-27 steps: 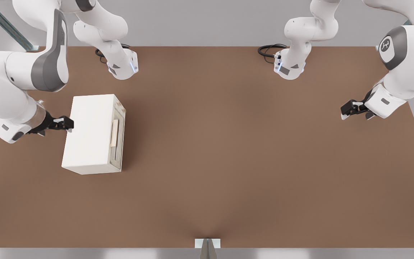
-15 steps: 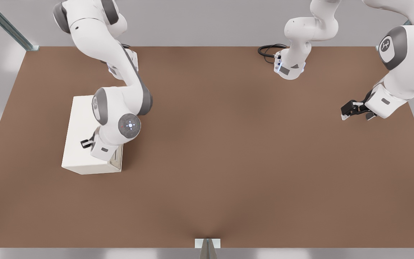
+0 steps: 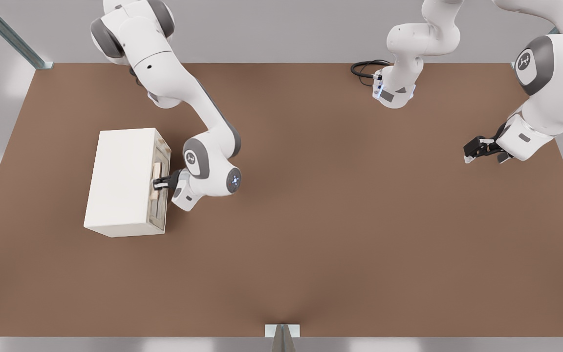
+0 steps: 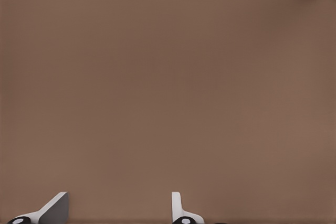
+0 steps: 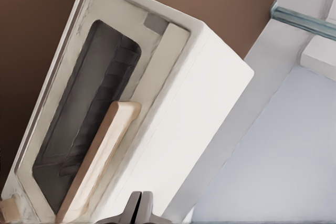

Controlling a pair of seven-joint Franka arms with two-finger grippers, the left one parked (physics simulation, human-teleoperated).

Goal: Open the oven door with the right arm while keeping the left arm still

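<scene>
Approach step: right arm's end effector (image 3: 157,183), fingers pressed together, sits at the oven door's (image 5: 79,129) tan handle (image 5: 97,161) ungrasped; next it should spread, grip, pull.

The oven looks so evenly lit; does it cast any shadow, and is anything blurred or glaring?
Front view: the oven casts only a faint, soft shadow on the table, where the end effector sits at the handle; no glare. Right wrist view: sharp but tilted; the oven door window reads dark, the end effector shut beside the handle.
</scene>
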